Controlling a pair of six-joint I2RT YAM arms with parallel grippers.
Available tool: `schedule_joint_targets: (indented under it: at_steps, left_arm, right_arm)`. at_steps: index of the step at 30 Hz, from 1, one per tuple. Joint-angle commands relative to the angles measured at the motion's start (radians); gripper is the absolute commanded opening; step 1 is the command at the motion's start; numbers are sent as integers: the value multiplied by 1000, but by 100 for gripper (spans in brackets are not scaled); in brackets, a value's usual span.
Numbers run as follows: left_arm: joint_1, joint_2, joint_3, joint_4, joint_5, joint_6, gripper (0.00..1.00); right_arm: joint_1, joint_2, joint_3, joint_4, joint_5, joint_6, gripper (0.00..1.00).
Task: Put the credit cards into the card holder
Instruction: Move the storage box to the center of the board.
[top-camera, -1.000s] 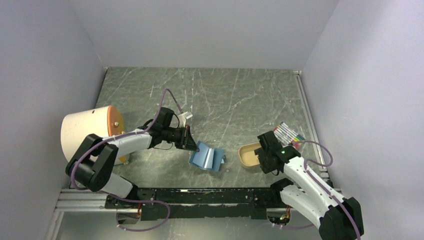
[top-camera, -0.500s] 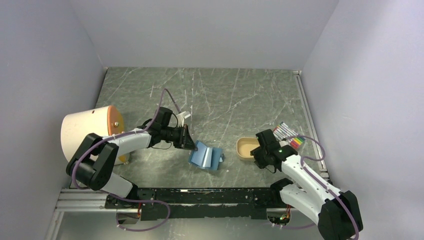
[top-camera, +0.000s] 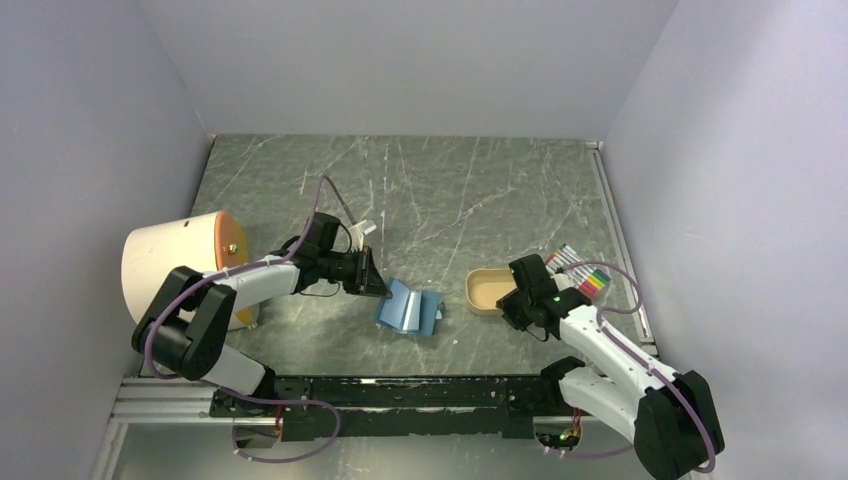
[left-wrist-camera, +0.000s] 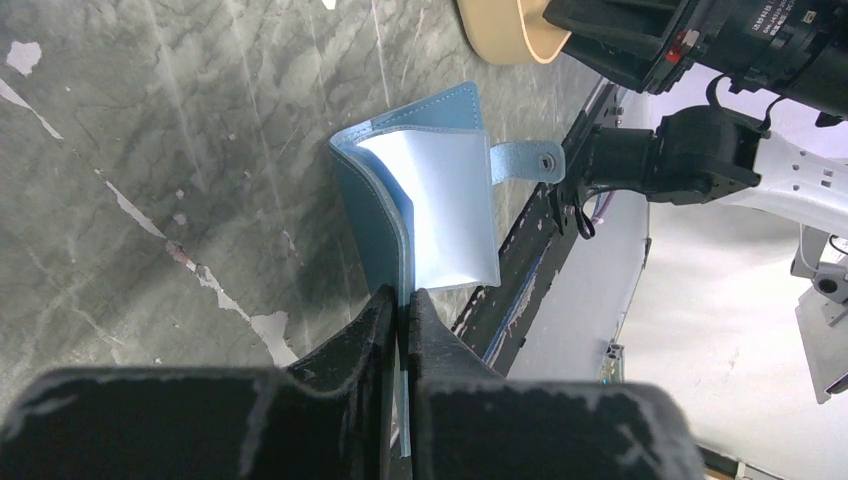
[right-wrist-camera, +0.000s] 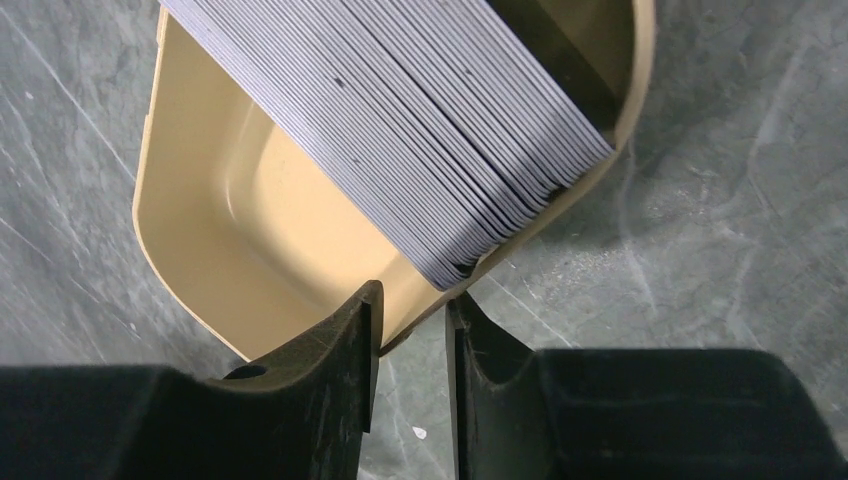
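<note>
Since a second ago, the tan tray (top-camera: 478, 296) has slid a little left across the tabletop (top-camera: 450, 200) and away from the near edge. The right pincer (top-camera: 512, 300) has travelled with it. The left arm and the card holder have shifted only a little to the left.

From the right wrist, the right pincer (right-wrist-camera: 412, 320) stands narrow. The tray's (right-wrist-camera: 200, 220) near wall runs between its two fingers, which are still closing on it. The credit cards (right-wrist-camera: 400, 130) lie inside the tray as a thick, fanned stack of pale cards. They lean across its floor and rest against the rim on the right of that view.

The left pincer (top-camera: 378, 285) is pressed together on the edge of one cover of the card holder. From the left wrist, its fingers (left-wrist-camera: 403, 305) pinch the teal-blue flap. The holder (left-wrist-camera: 430, 200) spreads open beyond them and shows a pale lining inside. Its snap tab (left-wrist-camera: 525, 160) sticks out toward the rail at the near edge. The holder sits on the tabletop between the two arms, near the tray but apart from it.

A cream drum (top-camera: 180, 265) lies on its side at the far left.
</note>
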Motion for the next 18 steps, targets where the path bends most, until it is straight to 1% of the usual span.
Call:
schedule_joint_targets:
  at_steps: [1,4,9,18]
  left_arm:
    - [10,-6,31,-5,3,13,9]
    - [13,-5,32,-10,-2,15,9]
    - [18,-5,33,-20,-15,19,9]
    - [25,-12,27,-23,-41,7,9]
  right_arm:
    - [12,9,14,78,-24,-53,30]
    - [12,19,19,86,-29,-71,29]
    - [19,32,11,146,-65,-87,28]
    - [47,96,34,194,-94,-120,28]
